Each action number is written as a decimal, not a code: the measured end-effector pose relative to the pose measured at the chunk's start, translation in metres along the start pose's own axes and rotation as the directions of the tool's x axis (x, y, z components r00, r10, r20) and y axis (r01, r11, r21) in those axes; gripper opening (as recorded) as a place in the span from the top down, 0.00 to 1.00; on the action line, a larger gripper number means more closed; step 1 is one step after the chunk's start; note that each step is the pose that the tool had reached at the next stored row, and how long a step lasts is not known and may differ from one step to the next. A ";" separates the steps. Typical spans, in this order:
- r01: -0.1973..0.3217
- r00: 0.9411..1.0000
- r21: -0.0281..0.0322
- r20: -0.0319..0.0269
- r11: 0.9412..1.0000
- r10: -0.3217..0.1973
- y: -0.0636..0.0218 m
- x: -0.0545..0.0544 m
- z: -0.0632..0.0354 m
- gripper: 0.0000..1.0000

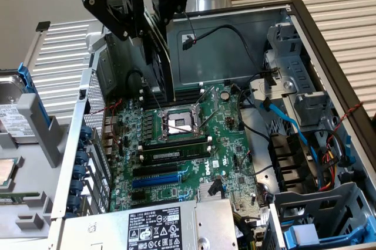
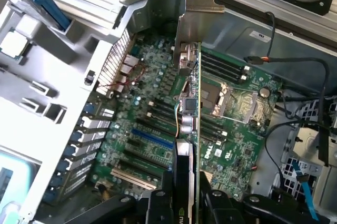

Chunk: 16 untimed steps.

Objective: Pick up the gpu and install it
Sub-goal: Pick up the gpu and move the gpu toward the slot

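Firmly, the black claw (image 2: 188, 203) is clamped on the green gpu card (image 2: 190, 103) with its silver metal bracket (image 2: 202, 3). It hangs edge-on above the large green motherboard (image 2: 147, 140).

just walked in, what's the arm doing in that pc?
The arm's gripper is clamped on the gpu, holding it edge-on above the motherboard inside the open computer case. The card hangs over the area by the processor socket and is not seated in any slot. The blue expansion slot has nothing in it.
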<state>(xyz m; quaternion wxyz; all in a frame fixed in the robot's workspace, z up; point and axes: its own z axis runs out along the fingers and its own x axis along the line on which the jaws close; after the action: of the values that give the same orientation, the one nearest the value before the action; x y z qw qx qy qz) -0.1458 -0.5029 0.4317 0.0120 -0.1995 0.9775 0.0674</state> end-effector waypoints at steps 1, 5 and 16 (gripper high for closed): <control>0.014 1.000 -0.001 -0.002 1.000 -0.014 0.0000 0.000 0.0000 0.71; 0.071 0.997 -0.005 -0.010 0.997 -0.071 -0.0001 0.000 0.0000 0.71; 0.204 0.978 -0.015 -0.028 0.979 -0.205 -0.0013 -0.003 0.0000 0.71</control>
<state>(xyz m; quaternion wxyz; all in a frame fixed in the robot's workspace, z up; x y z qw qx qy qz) -0.1425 -0.5029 0.4317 0.0034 -0.2999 0.9515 0.0686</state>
